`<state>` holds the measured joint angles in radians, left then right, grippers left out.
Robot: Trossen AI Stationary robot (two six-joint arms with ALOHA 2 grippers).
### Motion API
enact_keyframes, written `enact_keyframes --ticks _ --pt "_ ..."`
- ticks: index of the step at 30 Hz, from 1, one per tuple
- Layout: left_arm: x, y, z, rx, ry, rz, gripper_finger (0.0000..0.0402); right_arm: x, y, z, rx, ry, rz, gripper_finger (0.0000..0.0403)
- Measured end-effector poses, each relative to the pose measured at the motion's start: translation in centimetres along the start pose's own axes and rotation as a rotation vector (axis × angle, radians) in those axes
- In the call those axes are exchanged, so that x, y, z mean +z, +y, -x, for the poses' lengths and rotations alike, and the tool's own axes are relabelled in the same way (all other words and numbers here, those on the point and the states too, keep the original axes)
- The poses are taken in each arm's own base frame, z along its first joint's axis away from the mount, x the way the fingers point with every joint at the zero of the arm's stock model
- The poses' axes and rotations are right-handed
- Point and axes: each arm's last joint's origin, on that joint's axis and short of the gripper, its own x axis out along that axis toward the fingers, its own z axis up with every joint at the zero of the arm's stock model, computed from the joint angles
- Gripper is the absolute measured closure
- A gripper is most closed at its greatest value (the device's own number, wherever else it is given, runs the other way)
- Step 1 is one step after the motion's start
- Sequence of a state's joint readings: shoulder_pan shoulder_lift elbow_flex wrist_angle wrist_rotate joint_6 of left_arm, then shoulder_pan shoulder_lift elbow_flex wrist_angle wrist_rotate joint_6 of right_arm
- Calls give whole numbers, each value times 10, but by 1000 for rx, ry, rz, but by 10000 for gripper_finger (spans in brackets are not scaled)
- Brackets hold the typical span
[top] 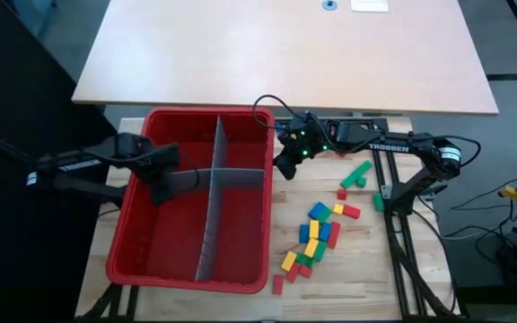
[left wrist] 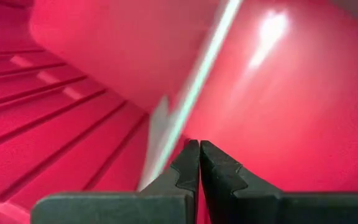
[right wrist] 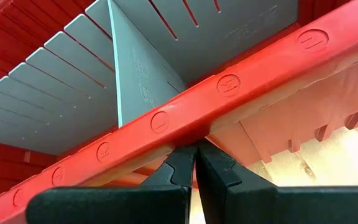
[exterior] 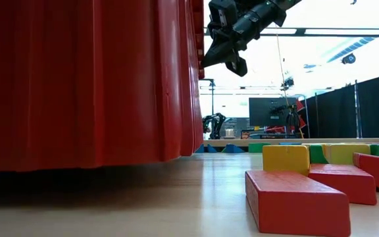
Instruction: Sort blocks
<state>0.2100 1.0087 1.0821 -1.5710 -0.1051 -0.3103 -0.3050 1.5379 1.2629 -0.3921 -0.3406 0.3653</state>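
Beside right gripper (top: 285, 168), well apart: blocks (top: 317, 235)

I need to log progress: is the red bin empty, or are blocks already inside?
Empty as far as visible: the red bin shows only grey dividers, and the blocks lie on the table beside it.

Blocks (top: 317, 235) lie scattered right of the red bin (top: 142, 269); the right tool (top: 285, 166) hangs beside its rim.

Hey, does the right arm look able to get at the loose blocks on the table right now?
Probably yes. The right claw hangs shut by the red bin's rim, and the blocks lie uncovered beside it.
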Motion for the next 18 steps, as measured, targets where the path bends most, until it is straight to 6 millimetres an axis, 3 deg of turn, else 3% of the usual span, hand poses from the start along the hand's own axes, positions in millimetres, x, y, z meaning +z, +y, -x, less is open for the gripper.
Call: enact_keyframes --ticks 18 --pt "9 3 -17 255 17 -17 401 0 0 0 -5 -1 -1 403"
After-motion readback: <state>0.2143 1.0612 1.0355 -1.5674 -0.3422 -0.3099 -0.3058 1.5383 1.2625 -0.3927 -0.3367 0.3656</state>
